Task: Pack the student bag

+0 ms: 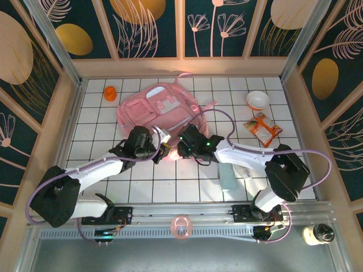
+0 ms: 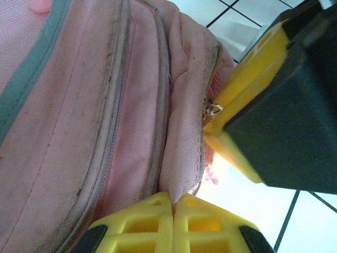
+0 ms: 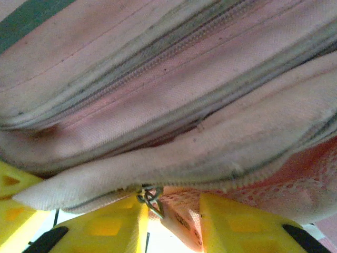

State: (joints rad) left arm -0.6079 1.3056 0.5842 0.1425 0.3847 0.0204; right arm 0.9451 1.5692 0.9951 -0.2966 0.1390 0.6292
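Pale pink fabric backpack lies flat on white tiled tabletop, centre, toward the far side | left gripper: yellow fingers pressed together, pinching a fold of the bag's near edge | right gripper: jaws apart, straddling small metal zip pull on that same edge, just beside the left

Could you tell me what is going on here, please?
Both arms are working at the near edge of the student bag, which lies flat on the table. The left gripper has its jaws shut on a fold of the pink fabric. The right gripper, jaws apart, sits at the metal zip pull.
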